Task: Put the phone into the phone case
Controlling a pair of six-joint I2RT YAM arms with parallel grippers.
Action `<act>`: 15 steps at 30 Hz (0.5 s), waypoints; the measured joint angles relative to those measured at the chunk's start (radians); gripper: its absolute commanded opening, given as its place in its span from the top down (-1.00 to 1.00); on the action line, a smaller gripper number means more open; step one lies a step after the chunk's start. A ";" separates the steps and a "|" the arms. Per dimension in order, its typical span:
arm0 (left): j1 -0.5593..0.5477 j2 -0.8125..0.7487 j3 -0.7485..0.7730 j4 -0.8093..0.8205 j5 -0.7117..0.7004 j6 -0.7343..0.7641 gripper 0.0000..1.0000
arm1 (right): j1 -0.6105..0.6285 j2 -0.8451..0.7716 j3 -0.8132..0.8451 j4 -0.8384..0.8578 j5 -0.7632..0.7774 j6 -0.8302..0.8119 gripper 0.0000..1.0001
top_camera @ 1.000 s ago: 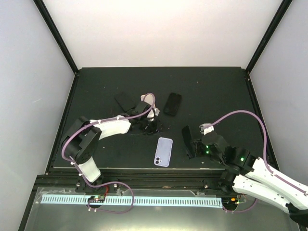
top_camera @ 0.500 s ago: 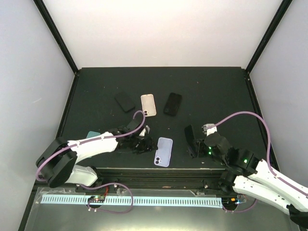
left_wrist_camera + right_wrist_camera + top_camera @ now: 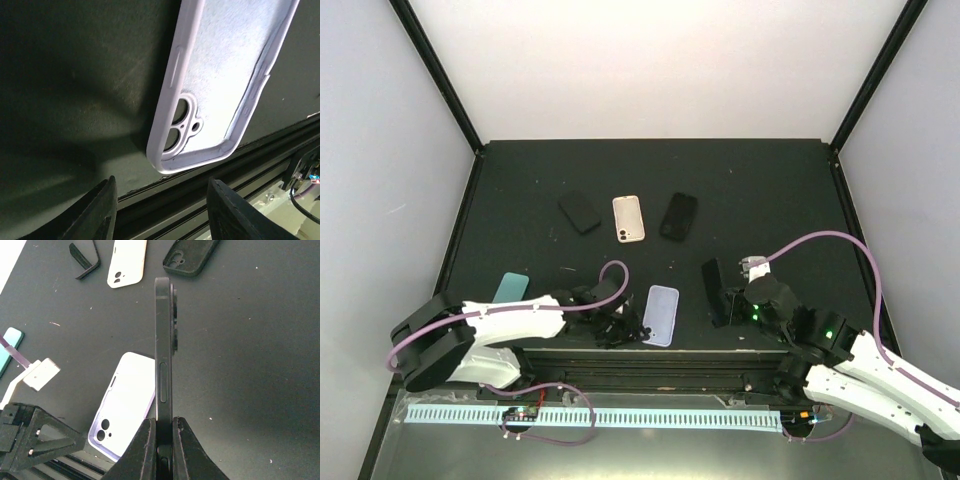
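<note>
Phone (image 3: 164, 340) stays clenched edge-on in my right jaws over the counter's (image 3: 770, 190) near right, while my left arm (image 3: 520, 318) has swung in from farther back to the lilac case (image 3: 225, 75) at the near edge, left jaws released and empty beside it, so I judge gripping the case comes next.

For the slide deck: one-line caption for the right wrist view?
Right gripper clamps a black phone on edge, lilac case lying flat beside it.
</note>
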 measured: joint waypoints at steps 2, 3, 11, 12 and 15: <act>-0.016 -0.005 -0.019 0.021 -0.001 -0.036 -0.01 | 0.000 0.000 0.000 0.000 0.000 0.000 0.98; -0.024 -0.005 -0.023 0.032 -0.001 -0.053 0.00 | 0.000 0.000 0.000 0.001 0.000 0.000 0.98; -0.104 0.070 -0.023 0.153 0.000 -0.175 0.17 | 0.000 -0.003 0.000 0.005 -0.004 0.000 0.98; -0.108 0.081 -0.023 0.171 0.000 -0.184 0.20 | 0.000 -0.005 0.000 0.005 -0.005 0.000 0.98; -0.109 0.101 -0.022 0.197 -0.009 -0.200 0.37 | 0.000 -0.010 -0.001 0.005 -0.008 0.000 0.98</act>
